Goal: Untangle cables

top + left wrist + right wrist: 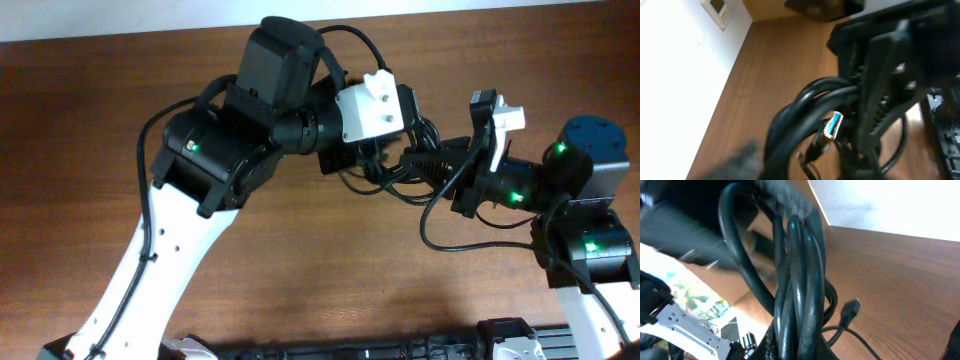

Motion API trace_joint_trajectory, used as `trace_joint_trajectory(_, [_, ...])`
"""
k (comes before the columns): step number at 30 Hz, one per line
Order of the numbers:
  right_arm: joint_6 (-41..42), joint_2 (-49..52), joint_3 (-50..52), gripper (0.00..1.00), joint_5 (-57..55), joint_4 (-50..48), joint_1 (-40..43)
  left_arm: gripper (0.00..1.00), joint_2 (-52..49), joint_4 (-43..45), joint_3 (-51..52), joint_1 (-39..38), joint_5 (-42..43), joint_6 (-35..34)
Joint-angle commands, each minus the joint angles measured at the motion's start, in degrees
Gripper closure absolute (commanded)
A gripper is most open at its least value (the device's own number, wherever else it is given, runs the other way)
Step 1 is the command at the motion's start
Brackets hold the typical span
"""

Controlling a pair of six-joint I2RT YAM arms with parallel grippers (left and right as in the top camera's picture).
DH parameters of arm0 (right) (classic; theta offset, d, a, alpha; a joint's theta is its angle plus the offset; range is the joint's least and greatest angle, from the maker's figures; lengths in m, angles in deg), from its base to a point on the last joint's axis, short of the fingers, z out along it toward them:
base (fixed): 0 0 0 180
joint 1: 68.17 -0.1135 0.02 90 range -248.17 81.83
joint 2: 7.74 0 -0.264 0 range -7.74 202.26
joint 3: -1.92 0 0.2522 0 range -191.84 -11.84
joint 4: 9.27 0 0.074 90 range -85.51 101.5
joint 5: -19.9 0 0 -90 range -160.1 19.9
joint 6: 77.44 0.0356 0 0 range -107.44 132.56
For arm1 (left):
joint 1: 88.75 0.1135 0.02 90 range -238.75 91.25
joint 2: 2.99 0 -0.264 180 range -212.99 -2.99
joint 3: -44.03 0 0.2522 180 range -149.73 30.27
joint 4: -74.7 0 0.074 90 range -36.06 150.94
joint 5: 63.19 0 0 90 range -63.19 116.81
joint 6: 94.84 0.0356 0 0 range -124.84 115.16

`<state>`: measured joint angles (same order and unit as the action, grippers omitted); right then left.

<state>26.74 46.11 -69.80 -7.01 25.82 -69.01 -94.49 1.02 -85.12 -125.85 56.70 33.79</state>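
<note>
Close in front of the right wrist camera, a thick bunch of black cables [800,280] rises from between that gripper's own fingers at the bottom of the frame, the strands pressed together there, so the right gripper [478,150] has hold of the bundle. One strand curls off into a wide loop up to the left, and a small black plug [851,307] hangs just beside the bunch, above the brown table [890,280].

In the left wrist view the same dark strands crowd the frame, blurred. A blue-tipped USB plug [833,124] pokes out among them, just beside a ribbed black finger [880,100]. Whether the left gripper [375,158] is clamped on anything or standing apart from it, I cannot tell; the cables hide its jaws.

From overhead, the tangle [415,170] sits between the two grippers near the middle of the table [80,150], toward the right. The left arm [230,140] reaches across from the left, its white wrist housing right over the knot. One loose loop [450,235] trails down onto the wood below the right gripper. The right arm [585,230] stands at the far right edge.
</note>
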Motion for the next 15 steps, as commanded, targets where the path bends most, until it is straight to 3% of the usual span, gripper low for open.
trace_joint_trajectory(1, [-0.2,-0.1,-0.1,0.96,-0.8,-0.3,0.1,0.01,0.5,0.3,-0.9,0.0,0.6,-1.0])
trace_joint_trajectory(10, [-0.2,-0.1,-0.1,0.96,-0.8,-0.3,0.1,0.01,0.6,0.3,-0.9,0.2,-24.2,-25.4])
trace_joint_trajectory(15, [-0.2,-0.1,-0.1,0.96,-1.2,-0.3,0.2,0.01,0.7,0.2,-0.9,0.1,-25.2,-27.5])
